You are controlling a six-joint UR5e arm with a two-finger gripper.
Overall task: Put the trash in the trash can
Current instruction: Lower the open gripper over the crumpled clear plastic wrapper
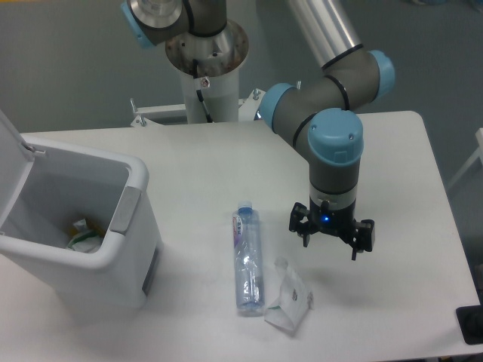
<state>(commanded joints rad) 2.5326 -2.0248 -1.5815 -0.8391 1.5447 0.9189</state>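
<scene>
A long clear plastic bottle (246,259) with a blue cap and label lies on the white table, cap end away from me. Just right of its lower end sits a small crumpled clear-white wrapper (289,297). My gripper (330,242) hangs open above the table, up and to the right of the wrapper and right of the bottle, holding nothing. The trash can (133,215), a large white bin with its lid swung open at the left, stands at the table's left; a crumpled item with green marks lies inside it.
The arm's white mounting column (207,72) rises at the back centre of the table (407,173). A dark object (471,324) sits at the frame's lower right edge, on the table's front right corner. The table's front edge runs close below the wrapper.
</scene>
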